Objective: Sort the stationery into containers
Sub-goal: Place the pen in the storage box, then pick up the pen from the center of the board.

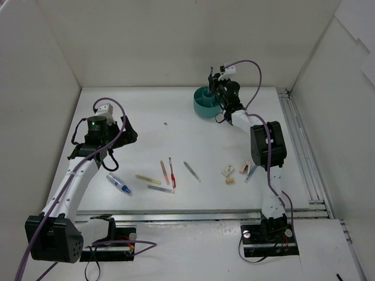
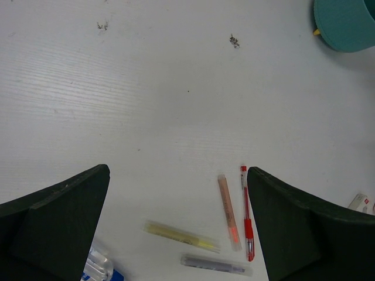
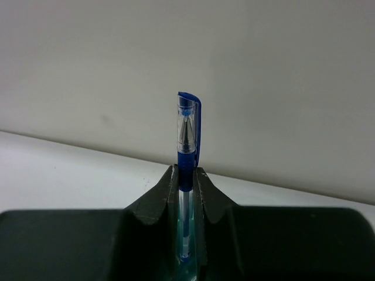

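The teal container (image 1: 205,104) stands at the back of the table. My right gripper (image 1: 222,100) hangs just above it, shut on a blue pen (image 3: 187,153) that stands upright between the jaws (image 3: 186,175), cap end up. A little teal shows below the pen's lower end. My left gripper (image 2: 178,171) is open above the table, holding nothing. Below it lie a yellow pen (image 2: 181,236), a grey pen (image 2: 214,264), an orange pen (image 2: 228,211) and a red pen (image 2: 247,213). A blue-and-white pen (image 1: 119,184) lies further left.
A grey pencil (image 1: 191,171) lies mid-table. To its right are small eraser blocks (image 1: 228,171) and another pen (image 1: 251,172), close to the right arm. White walls enclose the table on three sides. A metal rail (image 1: 299,146) runs along the right edge.
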Robot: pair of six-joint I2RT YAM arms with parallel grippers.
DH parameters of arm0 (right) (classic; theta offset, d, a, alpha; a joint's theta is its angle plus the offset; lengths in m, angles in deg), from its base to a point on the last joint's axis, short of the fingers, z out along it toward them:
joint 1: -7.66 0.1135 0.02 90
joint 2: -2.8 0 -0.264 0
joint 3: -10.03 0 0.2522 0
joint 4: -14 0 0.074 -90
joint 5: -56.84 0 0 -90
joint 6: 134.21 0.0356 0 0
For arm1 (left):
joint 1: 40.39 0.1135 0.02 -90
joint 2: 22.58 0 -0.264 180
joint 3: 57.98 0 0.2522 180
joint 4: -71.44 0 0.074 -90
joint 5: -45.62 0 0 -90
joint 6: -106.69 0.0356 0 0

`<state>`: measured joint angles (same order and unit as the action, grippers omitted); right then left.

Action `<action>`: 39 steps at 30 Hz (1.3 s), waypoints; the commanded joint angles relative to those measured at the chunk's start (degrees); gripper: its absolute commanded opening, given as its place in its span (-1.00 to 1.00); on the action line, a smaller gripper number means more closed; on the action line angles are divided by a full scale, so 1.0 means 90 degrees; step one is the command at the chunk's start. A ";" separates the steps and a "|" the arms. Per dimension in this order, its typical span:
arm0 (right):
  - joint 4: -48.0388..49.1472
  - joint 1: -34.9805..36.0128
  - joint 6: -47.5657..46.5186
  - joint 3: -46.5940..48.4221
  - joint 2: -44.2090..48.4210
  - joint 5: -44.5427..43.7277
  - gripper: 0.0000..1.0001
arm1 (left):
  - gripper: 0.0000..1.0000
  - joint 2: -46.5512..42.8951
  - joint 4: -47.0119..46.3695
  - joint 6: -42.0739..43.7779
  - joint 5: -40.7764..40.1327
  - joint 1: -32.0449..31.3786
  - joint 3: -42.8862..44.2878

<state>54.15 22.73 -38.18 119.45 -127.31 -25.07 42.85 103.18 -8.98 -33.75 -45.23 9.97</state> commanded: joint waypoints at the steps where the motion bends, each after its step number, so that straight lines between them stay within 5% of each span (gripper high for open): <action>1: 0.0817 0.0034 -0.0034 -0.0179 0.0344 0.0097 -0.86 | 0.99 -0.0092 -0.0132 0.0108 -0.0039 -0.0058 0.0375; 7: 0.0846 0.0074 -0.0093 -0.0813 0.0832 -0.0031 -0.47 | 0.99 -0.0268 -0.0074 0.0069 -0.0049 -0.0058 0.0238; 13: 0.0846 0.0103 -0.0112 -0.1321 0.1573 0.0184 0.14 | 0.99 -0.0560 -0.0025 0.0011 -0.0019 -0.0116 0.0034; 17: 0.0768 0.0336 -0.1103 -0.2119 0.2442 0.0729 0.53 | 0.99 -0.0912 0.0004 0.0011 -0.0039 -0.0116 -0.0191; 19: 0.0564 0.0463 -0.1750 -0.2492 0.2997 0.1305 0.95 | 0.99 -0.1175 0.0014 0.0011 -0.0058 -0.0116 -0.0356; 22: -0.0634 0.0630 -0.3464 -0.2904 0.3623 0.2845 0.96 | 0.99 -0.1566 0.0063 0.0049 -0.0078 -0.0116 -0.0562; 24: -0.3468 0.0718 -0.4482 -0.2234 0.3782 0.3990 0.96 | 0.99 -0.1849 0.0044 0.0030 -0.0068 -0.0175 -0.0679; 25: -0.4708 0.0950 -0.5677 -0.1776 0.3685 0.4041 0.96 | 0.99 -0.1927 0.0034 0.0011 -0.0068 -0.0175 -0.0796; 26: -0.7070 0.1136 -0.6288 -0.0785 0.3549 0.3742 0.96 | 0.99 -0.2102 0.0034 -0.0038 -0.0049 -0.0175 -0.0845; 28: -0.8435 0.1546 -0.7226 -0.0172 0.3266 0.3195 0.96 | 0.99 -0.2240 0.0043 -0.0087 -0.0058 -0.0243 -0.0982; 39: -0.9729 0.3294 -1.1067 -0.0629 0.2700 0.0849 0.96 | 0.99 -0.2895 0.0493 -0.0692 -0.0498 -0.0361 -0.1275</action>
<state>-25.47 49.60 -124.48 112.94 -101.41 -11.47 17.28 108.40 -12.93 -36.79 -48.16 -1.92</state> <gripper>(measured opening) 0.979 0.996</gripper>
